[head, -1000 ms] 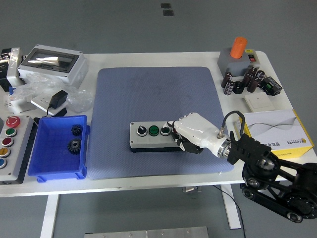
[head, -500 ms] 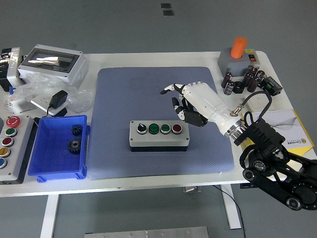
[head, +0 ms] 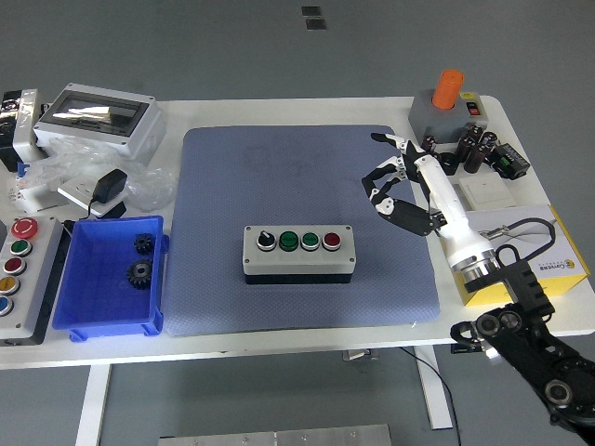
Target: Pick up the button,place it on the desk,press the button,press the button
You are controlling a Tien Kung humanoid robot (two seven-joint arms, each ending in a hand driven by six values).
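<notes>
A grey button box lies on the blue mat near its front middle. It carries a black selector knob, two green buttons and a red button in a row. My right hand is raised over the mat's right side, up and to the right of the box and apart from it. Its fingers are spread and hold nothing. My left arm is out of view.
A blue bin with two gears sits at the front left. A grey panel with coloured buttons lies at the left edge. A grey enclosure stands at the back left. An orange-topped joystick and a yellow-white carton are at the right.
My right hand has lifted off the button box's right end and swung up and to the right, opening its fingers. The box has not moved.
</notes>
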